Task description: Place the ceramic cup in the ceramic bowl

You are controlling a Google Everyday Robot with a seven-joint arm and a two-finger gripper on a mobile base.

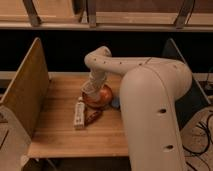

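The orange-red ceramic bowl (103, 96) sits on the wooden table (60, 135) near its middle. My gripper (92, 86) reaches down from the pale arm over the bowl's left side. It is shut on the pale ceramic cup (89, 91), which hangs at its tip, low over the bowl's left part. I cannot tell whether the cup touches the bowl. The arm hides the back of the bowl.
A white rectangular box (79, 113) lies left of the bowl in front, with a reddish-brown packet (93, 116) beside it. A dark blue object (115, 104) lies right of the bowl. A wooden side panel (25, 90) stands on the left. The robot's bulky body (155, 115) fills the right.
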